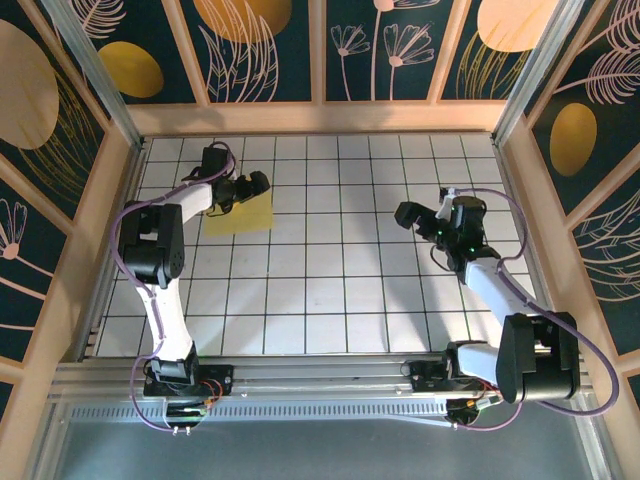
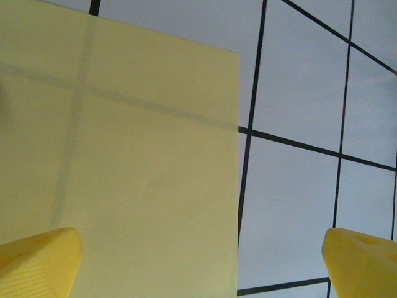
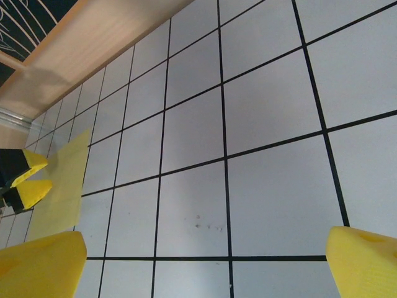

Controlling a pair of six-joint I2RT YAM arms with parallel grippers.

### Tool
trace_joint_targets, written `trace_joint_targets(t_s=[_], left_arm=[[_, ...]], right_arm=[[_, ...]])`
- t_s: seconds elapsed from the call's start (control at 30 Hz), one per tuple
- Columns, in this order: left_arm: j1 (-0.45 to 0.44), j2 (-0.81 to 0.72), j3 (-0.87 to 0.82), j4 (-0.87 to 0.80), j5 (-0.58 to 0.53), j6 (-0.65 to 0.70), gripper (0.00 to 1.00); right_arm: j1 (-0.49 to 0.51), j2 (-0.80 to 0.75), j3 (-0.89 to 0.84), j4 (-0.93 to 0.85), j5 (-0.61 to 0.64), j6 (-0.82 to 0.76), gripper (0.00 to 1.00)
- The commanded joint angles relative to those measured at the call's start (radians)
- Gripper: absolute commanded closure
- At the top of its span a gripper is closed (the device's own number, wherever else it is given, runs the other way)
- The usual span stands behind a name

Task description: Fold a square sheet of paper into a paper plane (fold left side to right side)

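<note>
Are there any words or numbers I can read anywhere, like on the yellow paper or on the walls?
None: no word, number, label or sign can be read.
The square sheet of paper is plain yellow.
The table tiles have only black grid lines.
The wall panels have painted ovals and leaves, no letters.

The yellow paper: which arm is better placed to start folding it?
Left. The left gripper, open, sits over the paper; the right gripper, also open, hangs above bare tiles well away.
</note>
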State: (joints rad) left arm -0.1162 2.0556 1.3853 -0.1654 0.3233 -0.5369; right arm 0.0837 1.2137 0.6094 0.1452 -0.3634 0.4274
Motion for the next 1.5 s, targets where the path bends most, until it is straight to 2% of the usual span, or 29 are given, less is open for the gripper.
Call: trace_joint_targets(t_s=[0.0,0.3,0.63,0.93,1.23,1.47], left_arm=[[0.007,0.034,0.035,-0.046,0.039,-0.025,0.01],[0.0,0.042,-0.063,-0.033,0.079,-0.038,0.02],[-0.075,-0.043,-0.333,0.12,0.148,-0.172,0.04],[-0.23,-0.14,-0.506,0.205,0.114,-0.32,0.03],[-0.427,-0.145,-0.514,0.23,0.069,-0.488,0.03],[-0.549,-0.138,-0.526,0.34,0.066,-0.681,0.02]], right_arm=[[0.014,0.01,0.045,-0.031,0.03,-0.013,0.01],[0.021,0.012,0.059,-0.056,0.062,-0.032,0.01],[0.023,0.01,0.066,-0.062,0.087,-0.039,0.01],[0.03,0.023,0.064,-0.055,0.091,-0.035,0.01],[0.033,0.041,0.067,-0.062,0.103,-0.036,0.01],[0.034,0.05,0.072,-0.071,0.115,-0.038,0.01]])
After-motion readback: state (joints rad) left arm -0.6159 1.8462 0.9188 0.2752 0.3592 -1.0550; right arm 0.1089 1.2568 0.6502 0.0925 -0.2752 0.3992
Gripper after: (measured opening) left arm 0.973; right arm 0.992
